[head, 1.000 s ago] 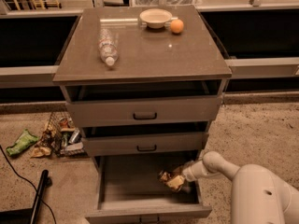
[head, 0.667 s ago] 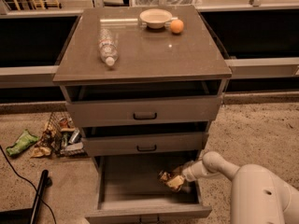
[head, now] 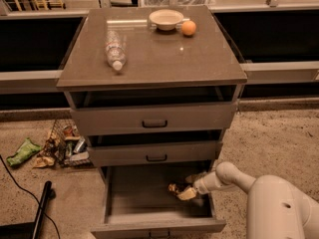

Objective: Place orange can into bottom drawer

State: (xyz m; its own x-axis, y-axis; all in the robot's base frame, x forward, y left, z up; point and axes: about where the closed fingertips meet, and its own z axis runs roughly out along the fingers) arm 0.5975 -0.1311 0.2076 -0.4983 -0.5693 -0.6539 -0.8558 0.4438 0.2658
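Note:
The bottom drawer [head: 127, 218] of the grey cabinet is pulled open. My gripper [head: 188, 190] reaches in from the right over the drawer's right side. It is open at the orange can [head: 178, 190], a small golden-orange and brown can, low inside the drawer near its right wall. I cannot tell whether the can touches the drawer floor. My white arm [head: 279, 203] fills the lower right corner.
On the cabinet top lie a clear plastic bottle [head: 115, 50], a white bowl [head: 166, 19] and an orange fruit [head: 188, 28]. The two upper drawers [head: 154, 118] stand slightly open. Litter [head: 55, 148] and a black cable [head: 20, 183] lie on the floor at left.

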